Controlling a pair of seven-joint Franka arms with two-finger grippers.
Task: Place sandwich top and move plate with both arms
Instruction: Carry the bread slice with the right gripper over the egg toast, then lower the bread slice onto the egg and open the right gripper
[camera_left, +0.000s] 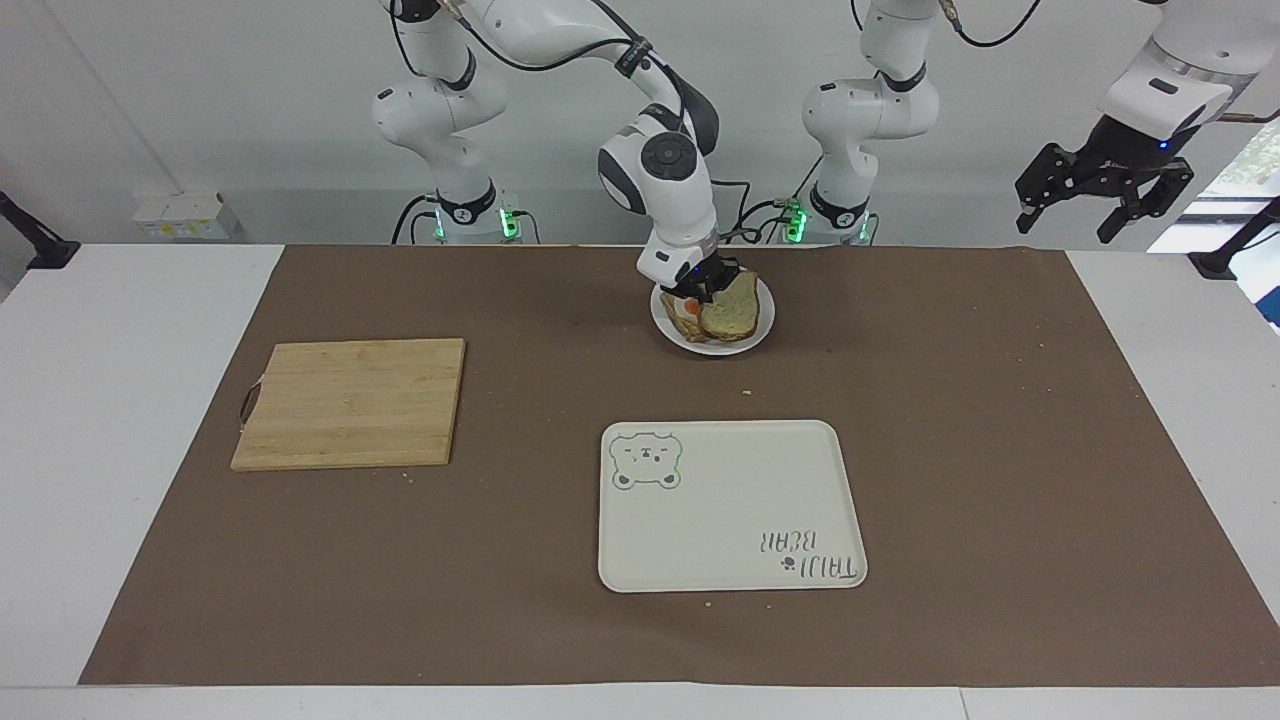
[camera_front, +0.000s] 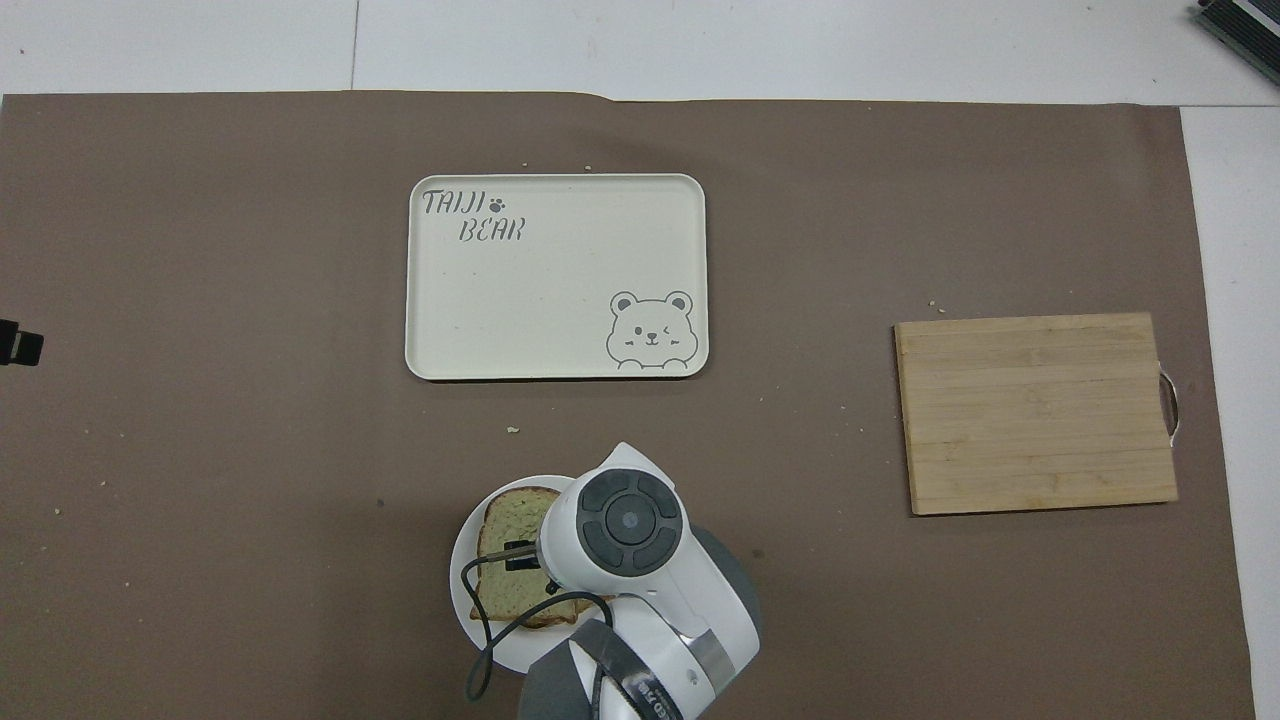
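The sandwich top (camera_left: 732, 310), a pale bread slice with brown crust, is held over the egg toast on the small white plate (camera_left: 764, 326), which stands near the robots at the table's middle. My right gripper (camera_left: 708, 285) is shut on the slice's edge; a bit of egg (camera_left: 689, 306) shows beside it. In the overhead view the slice (camera_front: 508, 522) covers the toast, the plate's rim (camera_front: 461, 585) shows, and the right arm hides the rest. My left gripper (camera_left: 1105, 195) waits open, raised off the left arm's end of the table.
A cream tray with a bear drawing (camera_left: 730, 505) lies farther from the robots than the plate; it also shows in the overhead view (camera_front: 555, 275). A wooden cutting board (camera_left: 350, 400) lies toward the right arm's end, seen from overhead too (camera_front: 1035, 410). Crumbs dot the brown mat.
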